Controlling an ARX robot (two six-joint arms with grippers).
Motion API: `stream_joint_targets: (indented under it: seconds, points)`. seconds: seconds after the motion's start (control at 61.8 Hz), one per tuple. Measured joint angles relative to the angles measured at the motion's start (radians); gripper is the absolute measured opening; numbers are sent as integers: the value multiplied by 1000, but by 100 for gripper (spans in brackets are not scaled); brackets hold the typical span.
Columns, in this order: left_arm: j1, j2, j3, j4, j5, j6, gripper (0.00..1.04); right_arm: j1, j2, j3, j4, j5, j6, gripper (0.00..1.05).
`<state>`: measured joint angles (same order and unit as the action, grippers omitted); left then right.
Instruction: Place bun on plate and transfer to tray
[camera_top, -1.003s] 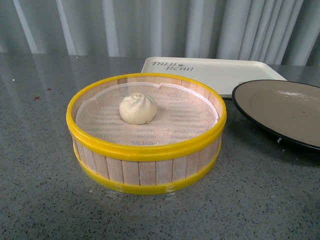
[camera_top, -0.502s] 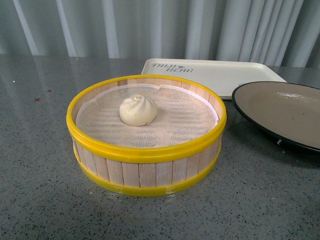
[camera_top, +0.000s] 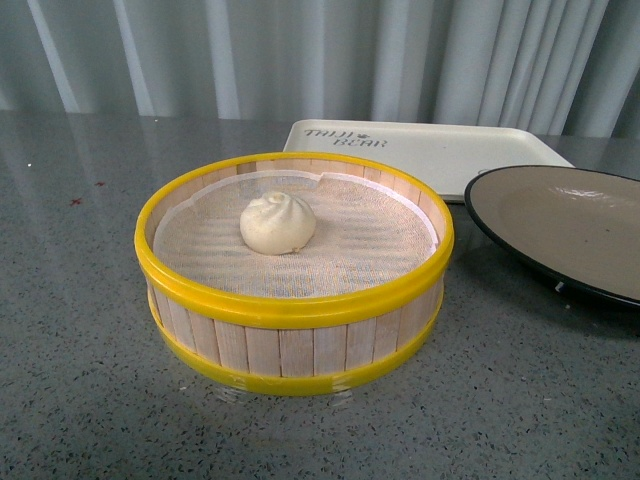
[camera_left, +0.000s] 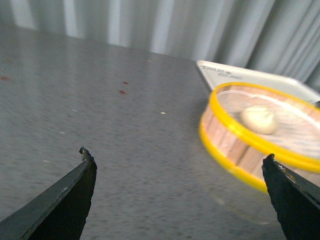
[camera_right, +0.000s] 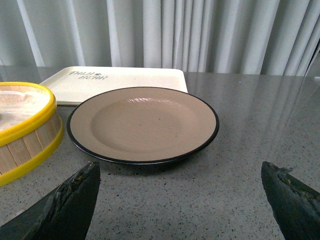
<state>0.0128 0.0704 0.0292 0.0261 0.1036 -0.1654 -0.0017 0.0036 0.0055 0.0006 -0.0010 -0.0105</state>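
The cream-white bun (camera_top: 277, 223) sits on white cloth inside a yellow-rimmed wooden steamer basket (camera_top: 295, 345) in the middle of the front view. It also shows, blurred, in the left wrist view (camera_left: 259, 120). The grey-brown plate (camera_top: 575, 225) with a black rim lies to the right of the basket, empty; it fills the right wrist view (camera_right: 142, 122). The cream tray (camera_top: 430, 145) lies behind both, and shows empty in the right wrist view (camera_right: 115, 80). My left gripper (camera_left: 177, 162) is open over bare table, left of the basket. My right gripper (camera_right: 180, 172) is open just in front of the plate.
The grey speckled table (camera_top: 80, 380) runs under everything. Pale curtains (camera_top: 320, 50) hang along its far edge. Neither arm shows in the front view. A few small red specks (camera_left: 122, 92) mark the table left of the basket.
The front view has shifted slightly; basket, bun, plate and tray keep their places relative to each other.
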Motion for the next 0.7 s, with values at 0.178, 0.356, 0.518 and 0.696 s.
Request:
stream_joint_targets:
  seconds: [0.178,0.356,0.518,0.696]
  points:
    - [-35,370,109,408,234,-172,98,0,0,0,0,0,0,96]
    - [-127,797,380,504,435,-51,98,0,0,0,0,0,0,96]
    - [-222,1167,615,351,467,172,98,0,0,0,0,0,0,96]
    - [-286,1424,835,202,351,321,98,0,0,0,0,0,0,96]
